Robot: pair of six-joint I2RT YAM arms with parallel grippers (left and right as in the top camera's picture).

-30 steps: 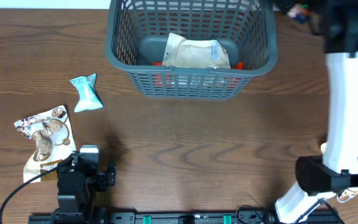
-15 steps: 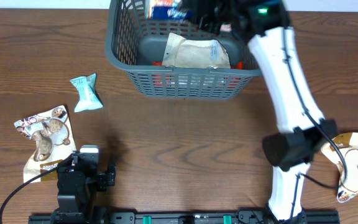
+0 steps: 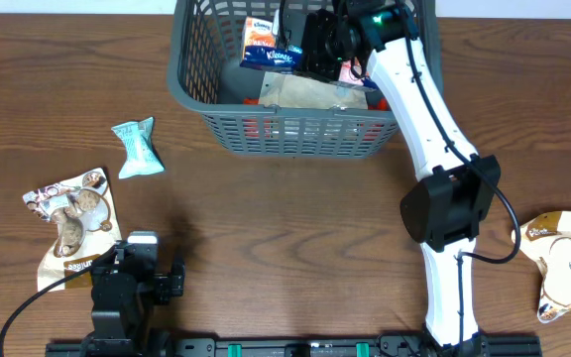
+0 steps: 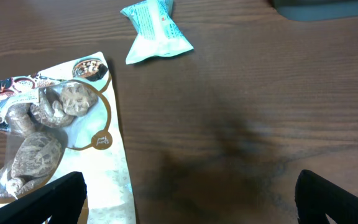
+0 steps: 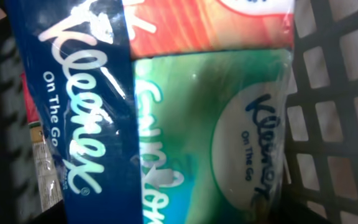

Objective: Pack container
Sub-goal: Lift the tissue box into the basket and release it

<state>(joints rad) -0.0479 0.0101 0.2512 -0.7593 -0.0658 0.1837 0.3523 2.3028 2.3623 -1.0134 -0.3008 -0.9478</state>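
The dark grey slatted container (image 3: 295, 134) stands at the table's far middle, with a beige pouch (image 3: 310, 94) lying in it. My right gripper (image 3: 310, 45) is inside the container, opening to let go of a Kleenex tissue pack (image 3: 266, 45) over the pouch. The tissue pack (image 5: 166, 112) fills the right wrist view and hides the fingers; the container's lattice (image 5: 334, 124) shows behind it. My left gripper (image 3: 132, 260) is open and empty near the front left; in the left wrist view (image 4: 191, 205) its fingers straddle bare table and the edge of a mushroom snack pack (image 4: 48, 124).
The mushroom snack pack (image 3: 72, 213) lies at the left. A teal snack pack (image 3: 137, 147) lies between it and the container, also in the left wrist view (image 4: 156, 31). Another mushroom pack (image 3: 555, 263) lies at the front right.
My right arm has swung from the far right into the container, carrying the tissue pack lower over the pouch. The left arm has not moved.
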